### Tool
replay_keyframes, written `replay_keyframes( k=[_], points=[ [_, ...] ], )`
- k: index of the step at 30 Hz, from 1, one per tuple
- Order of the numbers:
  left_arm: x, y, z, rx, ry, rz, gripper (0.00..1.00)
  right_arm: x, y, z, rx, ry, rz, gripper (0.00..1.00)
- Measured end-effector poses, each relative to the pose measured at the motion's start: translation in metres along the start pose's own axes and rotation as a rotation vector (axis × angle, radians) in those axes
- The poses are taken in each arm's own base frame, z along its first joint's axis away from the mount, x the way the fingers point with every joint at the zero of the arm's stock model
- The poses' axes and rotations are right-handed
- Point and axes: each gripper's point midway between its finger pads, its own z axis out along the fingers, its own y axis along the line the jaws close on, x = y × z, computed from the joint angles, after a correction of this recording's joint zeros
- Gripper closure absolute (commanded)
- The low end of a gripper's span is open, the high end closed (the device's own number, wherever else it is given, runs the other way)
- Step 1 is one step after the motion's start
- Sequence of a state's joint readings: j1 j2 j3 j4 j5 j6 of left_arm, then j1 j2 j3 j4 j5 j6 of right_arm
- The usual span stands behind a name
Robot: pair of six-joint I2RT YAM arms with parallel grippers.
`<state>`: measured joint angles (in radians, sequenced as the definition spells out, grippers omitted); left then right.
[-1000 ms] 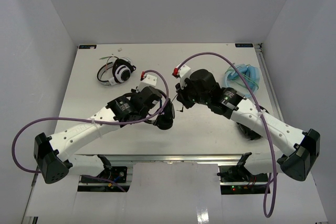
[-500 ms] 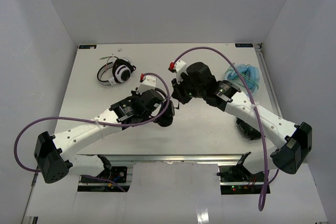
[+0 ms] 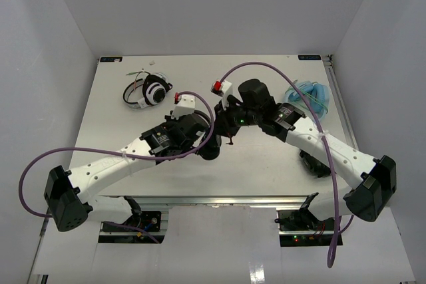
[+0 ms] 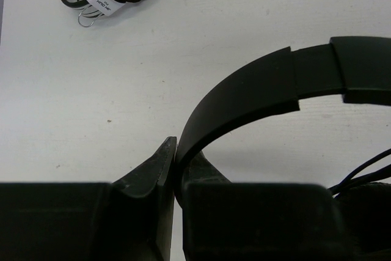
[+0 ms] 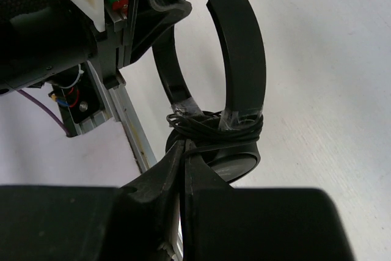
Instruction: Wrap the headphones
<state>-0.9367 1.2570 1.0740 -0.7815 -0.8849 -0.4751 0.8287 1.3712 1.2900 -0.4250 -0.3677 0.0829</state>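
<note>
Headband (image 4: 244, 93) of headphones (image 5: 238, 47) clamped in left gripper (image 4: 176, 151), cable (image 5: 214, 125) pinched in right gripper (image 5: 184, 151); left of headphones white-and-black pair (image 3: 149, 91), right blue bundle (image 3: 310, 96).

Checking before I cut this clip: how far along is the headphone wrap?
Looks done: the cable is bundled in several loops around the headphones just above an earcup. In hand: left jaws shut on the headband; right jaws shut at the bundle, apparently pinching cable. Left: the loose end isn't visible, so securing it and releasing both jaws probably remain.
</note>
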Motion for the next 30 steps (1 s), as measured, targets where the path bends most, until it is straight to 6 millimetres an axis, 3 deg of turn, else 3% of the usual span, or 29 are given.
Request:
replay_keyframes(
  k=[9, 19, 30],
  points=[
    [0.013, -0.001, 0.004, -0.036, 0.043, -0.034, 1.0, 0.011, 0.01, 0.008, -0.028, -0.003, 0.055, 0.92],
    [0.02, 0.0, -0.003, -0.082, 0.123, -0.153, 1.0, 0.019, 0.016, 0.012, 0.103, -0.021, 0.083, 0.92],
    [0.007, -0.01, -0.024, 0.066, 0.121, -0.328, 1.0, 0.019, 0.034, 0.024, 0.204, -0.076, 0.08, 0.92]
  ],
)
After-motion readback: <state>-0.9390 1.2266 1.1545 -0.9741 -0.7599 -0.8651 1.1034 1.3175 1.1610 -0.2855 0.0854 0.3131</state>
